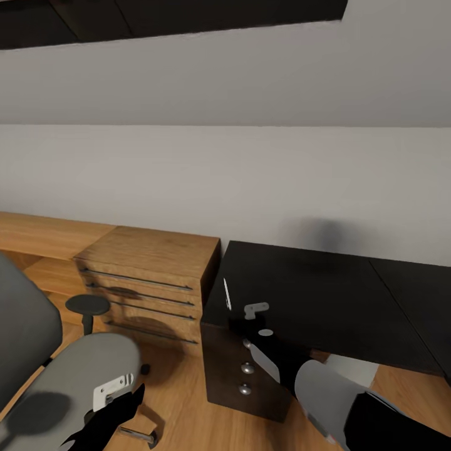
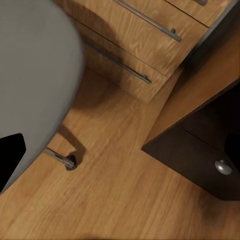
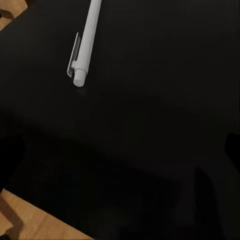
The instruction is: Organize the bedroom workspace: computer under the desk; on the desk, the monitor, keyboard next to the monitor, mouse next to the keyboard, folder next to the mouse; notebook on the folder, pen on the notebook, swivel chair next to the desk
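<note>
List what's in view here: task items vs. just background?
Task items: pen lying on the desk; swivel chair on the floor beside it.

Background: light wooden drawer chest, wood floor, white wall.

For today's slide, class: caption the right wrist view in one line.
White pen lying flat on the desk, its black top bare around it.

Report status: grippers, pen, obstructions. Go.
Right gripper over the desk, jaw state unclear. Left gripper low by the swivel chair, state unclear. Pen lying free on the desk top near its edge. Nothing between gripper and pen.
</note>
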{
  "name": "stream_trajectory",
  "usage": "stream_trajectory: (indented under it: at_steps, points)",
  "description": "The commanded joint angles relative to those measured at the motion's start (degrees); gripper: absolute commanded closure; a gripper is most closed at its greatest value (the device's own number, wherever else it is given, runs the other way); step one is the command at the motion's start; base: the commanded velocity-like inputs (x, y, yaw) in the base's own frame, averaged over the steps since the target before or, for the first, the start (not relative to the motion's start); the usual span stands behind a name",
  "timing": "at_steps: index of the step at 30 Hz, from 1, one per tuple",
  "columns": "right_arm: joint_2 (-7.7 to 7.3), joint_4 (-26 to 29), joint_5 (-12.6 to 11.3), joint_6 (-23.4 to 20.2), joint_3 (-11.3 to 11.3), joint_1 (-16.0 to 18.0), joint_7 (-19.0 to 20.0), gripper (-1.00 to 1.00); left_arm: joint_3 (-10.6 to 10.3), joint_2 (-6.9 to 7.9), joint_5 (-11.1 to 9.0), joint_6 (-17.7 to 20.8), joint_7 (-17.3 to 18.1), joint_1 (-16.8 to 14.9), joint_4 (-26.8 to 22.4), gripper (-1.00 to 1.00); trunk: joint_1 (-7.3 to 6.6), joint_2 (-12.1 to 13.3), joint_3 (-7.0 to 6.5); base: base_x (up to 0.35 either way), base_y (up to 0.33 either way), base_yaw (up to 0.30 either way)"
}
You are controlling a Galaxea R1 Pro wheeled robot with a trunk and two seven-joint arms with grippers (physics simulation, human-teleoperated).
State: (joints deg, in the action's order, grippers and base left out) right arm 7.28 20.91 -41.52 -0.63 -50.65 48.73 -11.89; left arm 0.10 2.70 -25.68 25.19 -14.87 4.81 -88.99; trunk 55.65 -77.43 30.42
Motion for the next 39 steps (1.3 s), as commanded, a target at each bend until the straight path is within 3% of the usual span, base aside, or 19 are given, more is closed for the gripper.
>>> stream_trajectory:
  at_steps: [1, 39]
  points:
    - [0.02, 0.03, -0.41, -0.02, -0.5, 0.06, -0.42, -1.0, -0.16, 0.02, -0.6, 0.2, -0.43, 0.02, -0.07, -1.0, 0.01, -0.03, 0.05, 0.155, 0.0, 0.0]
    - [0.89, -0.08, -0.41, 0.01, -0.66, 0.06, 0.18, -1.0, -0.36, -0.07, -0.69, 0.26, -0.43, -0.02, 0.14, -1.0, 0.01, -0.03, 0.05, 0.069, 0.022, 0.0]
